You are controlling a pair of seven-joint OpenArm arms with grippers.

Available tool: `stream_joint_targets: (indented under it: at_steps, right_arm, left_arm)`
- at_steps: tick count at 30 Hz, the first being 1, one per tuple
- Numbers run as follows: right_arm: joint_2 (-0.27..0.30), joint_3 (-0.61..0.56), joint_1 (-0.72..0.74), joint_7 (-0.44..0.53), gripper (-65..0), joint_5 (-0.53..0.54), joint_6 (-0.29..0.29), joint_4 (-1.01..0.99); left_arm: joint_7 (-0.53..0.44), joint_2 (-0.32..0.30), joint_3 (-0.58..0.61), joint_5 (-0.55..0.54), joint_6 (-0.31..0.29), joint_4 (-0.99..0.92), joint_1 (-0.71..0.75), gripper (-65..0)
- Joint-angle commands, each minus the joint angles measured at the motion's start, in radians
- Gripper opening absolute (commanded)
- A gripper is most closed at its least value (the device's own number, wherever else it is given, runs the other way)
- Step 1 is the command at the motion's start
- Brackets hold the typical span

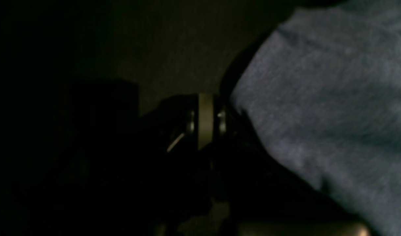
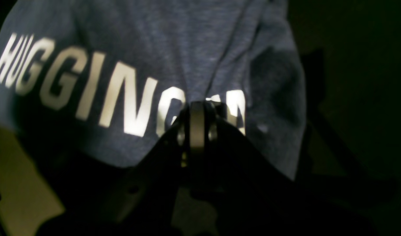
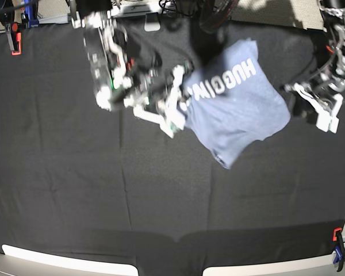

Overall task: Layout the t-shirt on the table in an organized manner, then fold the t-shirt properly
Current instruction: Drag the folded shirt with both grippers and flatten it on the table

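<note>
Shirt: the t-shirt (image 3: pixel 236 109) lay folded and crooked in the far half of the worktop (image 3: pixel 103 195), a little toward the left arm's side, its white lettering (image 3: pixel 221 83) running at a slant and partly swallowed by creases.
Right gripper: the right gripper (image 2: pixel 197 108) had its jaws closed on a pinch of the printed fabric, right in the middle of the lettering, at the shirt edge nearest that arm.
Left gripper: the left gripper (image 1: pixel 205 119) was closed too, sitting at the edge of the blue-grey cloth; from its dark wrist view I could not tell whether any fabric was actually caught between the jaws. In the base view it stood just off the shirt's other side.
Done: by my reckoning, most of the folding; the shirt was already a compact packet, with its sleeves tucked out of sight.
Left: straightening the folded shirt and smoothing it.
Surroundings: red clamps (image 3: pixel 14 41) and a blue one (image 3: pixel 339 259) held the black cloth at the worktop edges.
</note>
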Motion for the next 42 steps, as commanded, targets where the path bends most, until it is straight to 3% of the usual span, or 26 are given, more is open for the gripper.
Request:
stream_joint_targets:
  at_steps: [1, 6, 9, 14, 18, 24, 30, 34, 37, 42]
  right_arm:
    - [-0.006, -0.001, -0.008, 0.018, -65.0, 0.012, 0.004, 0.040]
    - [-0.006, 0.051, -0.011, 0.060, -65.0, 0.004, -0.013, 0.146]
    - [-0.006, 0.120, 0.027, 0.059, -65.0, -0.005, -0.019, 0.150]
    - [0.013, 0.183, 0.048, 0.050, -65.0, -0.040, -0.022, 0.090]
    - [0.019, 0.179, 0.008, 0.042, -65.0, -0.030, -0.021, 0.079]
    - [0.019, 0.114, -0.092, 0.064, -65.0, 0.009, -0.014, 0.079]
    - [0.016, -0.057, -0.138, 0.092, -65.0, 0.006, -0.017, 0.080]
    - [0.016, -0.143, -0.138, 0.095, -65.0, -0.080, -0.095, 0.080]
    - [0.020, -0.135, -0.142, 0.095, -65.0, -0.154, -0.135, 0.087]
    - [0.022, -0.029, -0.201, 0.095, -65.0, -0.171, -0.137, 0.214]
  left_arm:
    - [-0.013, -0.017, -0.004, -0.016, -0.005, 0.013, -0.007, -65.0]
    - [0.125, -0.018, -0.005, -0.086, -0.002, 0.016, 0.014, -65.0]
    - [0.134, -0.013, -0.005, -0.167, -0.003, 0.048, 0.068, -65.0]
    - [0.137, 0.029, -0.005, -0.174, -0.002, 0.154, 0.153, -65.0]
    - [0.109, 0.090, -0.005, -0.169, -0.002, 0.180, 0.170, -65.0]
    - [-0.069, 0.146, -0.005, -0.043, -0.002, 0.176, 0.153, -65.0]
    - [-0.077, 0.146, -0.005, 0.017, -0.002, 0.176, 0.075, -65.0]
    - [-0.072, 0.131, -0.005, 0.036, 0.010, 0.177, 0.056, -65.0]
    - [-0.017, 0.101, -0.005, 0.035, 0.017, 0.178, 0.059, -65.0]
    - [0.027, 0.059, -0.031, 0.001, 0.088, 0.245, 0.132, -65.0]
